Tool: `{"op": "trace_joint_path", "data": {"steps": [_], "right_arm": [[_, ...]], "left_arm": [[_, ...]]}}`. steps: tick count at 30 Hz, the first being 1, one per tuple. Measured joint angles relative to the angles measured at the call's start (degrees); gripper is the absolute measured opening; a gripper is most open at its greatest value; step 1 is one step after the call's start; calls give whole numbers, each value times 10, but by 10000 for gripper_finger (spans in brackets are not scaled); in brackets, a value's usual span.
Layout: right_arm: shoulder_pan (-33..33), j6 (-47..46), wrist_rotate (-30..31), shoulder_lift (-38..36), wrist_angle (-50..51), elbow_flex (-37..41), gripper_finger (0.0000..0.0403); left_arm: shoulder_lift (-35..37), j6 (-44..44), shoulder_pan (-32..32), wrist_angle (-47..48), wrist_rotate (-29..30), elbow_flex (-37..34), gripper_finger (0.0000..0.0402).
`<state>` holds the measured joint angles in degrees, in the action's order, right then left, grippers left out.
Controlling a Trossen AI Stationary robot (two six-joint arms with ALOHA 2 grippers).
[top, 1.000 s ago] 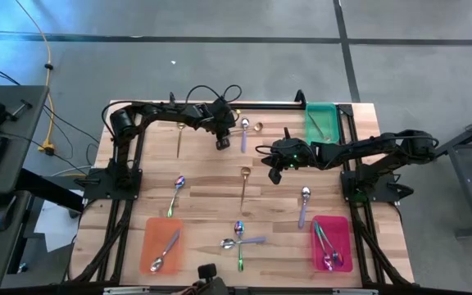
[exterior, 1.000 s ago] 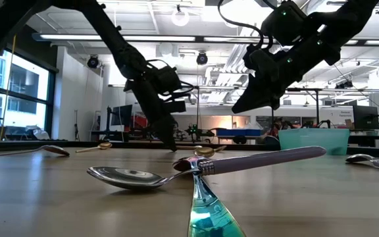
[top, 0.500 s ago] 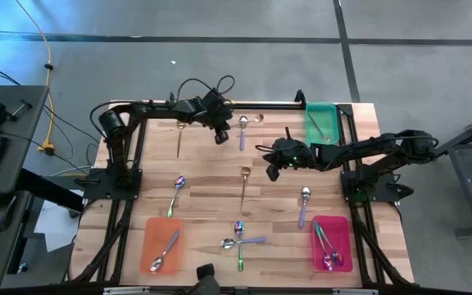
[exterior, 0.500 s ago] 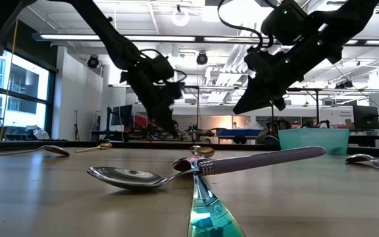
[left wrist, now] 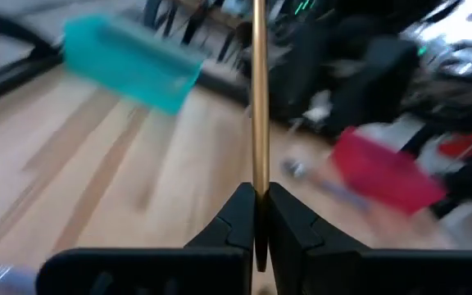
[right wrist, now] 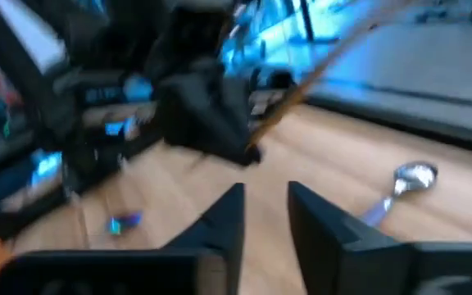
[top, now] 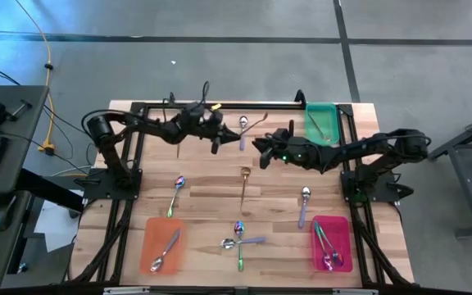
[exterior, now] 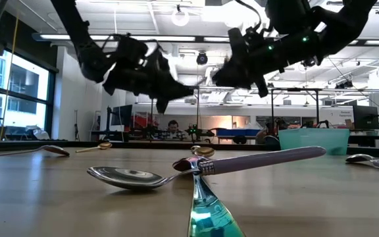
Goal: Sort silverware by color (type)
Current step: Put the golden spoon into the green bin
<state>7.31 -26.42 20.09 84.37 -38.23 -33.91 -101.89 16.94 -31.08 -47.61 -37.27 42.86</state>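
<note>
My left gripper [top: 220, 141] hovers over the table's far part, shut on a gold spoon [left wrist: 258, 98], also seen as a thin line in the high view [top: 256, 123]. My right gripper [top: 259, 147] is open and faces it from the right, a short way off. The right wrist view shows the left gripper's dark fingers with the gold spoon [right wrist: 326, 70] slanting out of them. A silver spoon with a purple handle [top: 242, 127] lies flat below. Other spoons lie on the wood: gold [top: 244, 184], rainbow [top: 176, 192], silver [top: 303, 205], and a crossed pile [top: 240, 242]. My left gripper pinches the gold spoon's thin handle [left wrist: 258, 190] between its two fingers. The handle runs along the fingers and sticks straight out ahead of them. The fingers lie about level, pointing toward the table's right. The spoon is lifted clear of the table; its bowl shows edge-on at the far end.
Green tray [top: 321, 123] at the far right corner holds a gold spoon. Pink tray [top: 332, 243] at the near right holds rainbow spoons. Orange tray [top: 164, 244] at the near left holds a silver spoon. Another gold spoon [top: 179, 149] lies under the left arm.
My left gripper has risen from the table with the gold spoon and tipped from pointing down to about level, pointing toward the table's right. My right gripper has moved toward the far edge and toward the left gripper, turning to face it.
</note>
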Motion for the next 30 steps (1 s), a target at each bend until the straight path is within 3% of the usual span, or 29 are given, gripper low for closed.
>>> {"op": "trace_joint_path", "data": {"steps": [6, 10, 14, 20, 25, 30], "right_arm": [[12, 36, 7, 4, -118, 0, 169], [18, 71, 4, 3, -153, -6, 183], [21, 84, -10, 3, -152, -17, 149], [11, 130, -18, 3, -148, -34, 20], [8, 147, -32, 2, -115, -55, 10], [12, 163, -42, -33, 10, -91, 2]], "left_arm": [[0, 55, 28, -92, -1, -20, 4], [0, 50, 44, -97, 5, -19, 4], [0, 51, 53, -113, 5, -19, 4], [0, 53, 54, -128, 13, -19, 10], [0, 59, 55, -124, 22, -19, 26], [0, 68, 49, -120, 24, -19, 48]]}}
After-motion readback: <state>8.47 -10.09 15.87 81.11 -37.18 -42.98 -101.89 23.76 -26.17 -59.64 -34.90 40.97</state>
